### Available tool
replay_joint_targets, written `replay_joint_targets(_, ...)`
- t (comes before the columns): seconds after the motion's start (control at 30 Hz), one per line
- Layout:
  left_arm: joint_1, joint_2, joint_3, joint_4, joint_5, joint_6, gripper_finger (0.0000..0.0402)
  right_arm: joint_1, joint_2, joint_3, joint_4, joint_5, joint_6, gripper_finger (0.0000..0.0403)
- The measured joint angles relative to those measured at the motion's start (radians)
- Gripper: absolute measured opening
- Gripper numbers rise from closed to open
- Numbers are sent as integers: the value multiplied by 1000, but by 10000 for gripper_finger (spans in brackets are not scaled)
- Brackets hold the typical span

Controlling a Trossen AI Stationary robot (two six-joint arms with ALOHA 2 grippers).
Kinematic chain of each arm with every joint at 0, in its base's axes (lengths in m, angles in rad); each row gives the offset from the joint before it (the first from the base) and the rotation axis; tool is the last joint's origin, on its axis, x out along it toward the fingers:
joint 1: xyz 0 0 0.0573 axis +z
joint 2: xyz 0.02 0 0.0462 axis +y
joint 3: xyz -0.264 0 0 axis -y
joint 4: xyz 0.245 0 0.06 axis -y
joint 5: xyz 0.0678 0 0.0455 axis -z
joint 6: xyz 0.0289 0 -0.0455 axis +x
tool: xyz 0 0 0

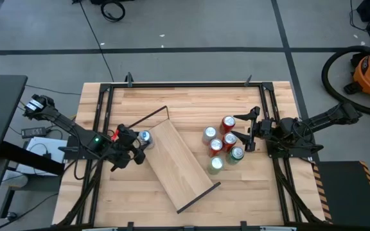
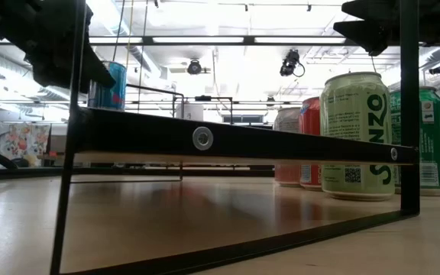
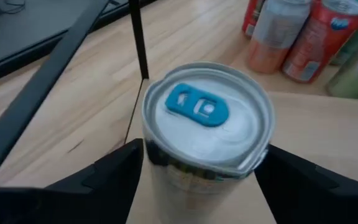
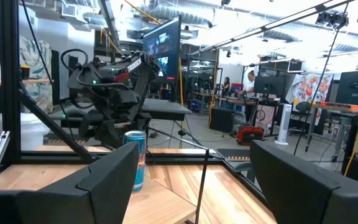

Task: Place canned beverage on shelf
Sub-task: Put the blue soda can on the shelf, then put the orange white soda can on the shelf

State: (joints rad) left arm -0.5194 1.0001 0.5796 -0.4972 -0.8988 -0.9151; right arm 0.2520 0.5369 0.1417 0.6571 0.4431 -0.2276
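Note:
A slim blue and silver can (image 1: 146, 136) with a blue tab (image 3: 197, 104) stands upright at the far left end of the shelf (image 1: 180, 163), a pale wood plank lying slantwise on the table with black rod frames at its ends. My left gripper (image 1: 141, 140) is shut on this can. The low view shows the can (image 2: 111, 85) just above the plank's edge (image 2: 205, 137); its bottom is hidden. My right gripper (image 1: 241, 128) is open and empty, level, right of a cluster of several cans (image 1: 222, 144). My left gripper pinches the can's side wall just below the rim (image 3: 151, 158) between its two fingers, one on each side. The fingers (image 3: 114, 177) come slanting down from the table's left. The can is upright over the plank's corner; I cannot tell whether its bottom rests on it.
Red, silver and green cans (image 2: 357, 137) stand together on the table right of the shelf, between it and my right gripper. Black frame rods (image 1: 262, 122) run along the table's sides. Bare tabletop (image 1: 127, 199) lies near the front edge left of the shelf.

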Motion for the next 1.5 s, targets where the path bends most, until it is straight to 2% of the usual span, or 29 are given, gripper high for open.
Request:
replay_joint_targets(0.6,1,0,45,-8,-20,148,318,0,0,0,0,0,0,318)
replay_joint_targets(0.83,1,0,119,-70,-56,211,318,0,0,0,0,0,0,318)
replay_joint_targets(1.0,11,0,183,-70,-64,318,318,0,0,0,0,0,-1,318)
replay_joint_targets(1.2,111,9,195,59,110,451,318,0,0,0,0,0,-1,318)
replay_joint_targets(1.5,289,117,194,254,367,614,318,0,0,0,0,0,-1,318)
